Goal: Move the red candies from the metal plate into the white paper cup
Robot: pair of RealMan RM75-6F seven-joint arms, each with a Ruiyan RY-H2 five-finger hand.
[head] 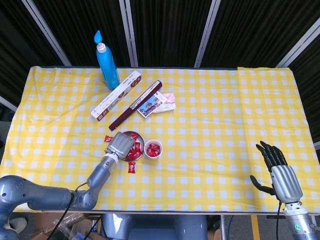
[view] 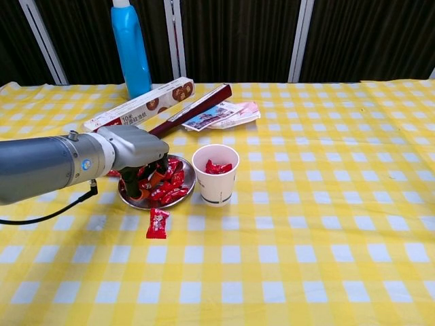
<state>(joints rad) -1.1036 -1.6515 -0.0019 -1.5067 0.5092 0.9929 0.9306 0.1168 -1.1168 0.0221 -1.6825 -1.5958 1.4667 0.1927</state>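
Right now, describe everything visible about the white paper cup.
The white paper cup stands upright on the yellow checked tablecloth, just right of the metal plate. Its mouth is open and several red candies lie inside. A faint print marks its lower wall. Nothing grips it; the left hand reaches over the plate beside it.

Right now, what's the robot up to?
The left hand is down over the metal plate, fingers among the red candies; whether it has one pinched can't be told. The white paper cup beside the plate already holds some. Two candies lie on the cloth. The right hand sits open at the table edge.
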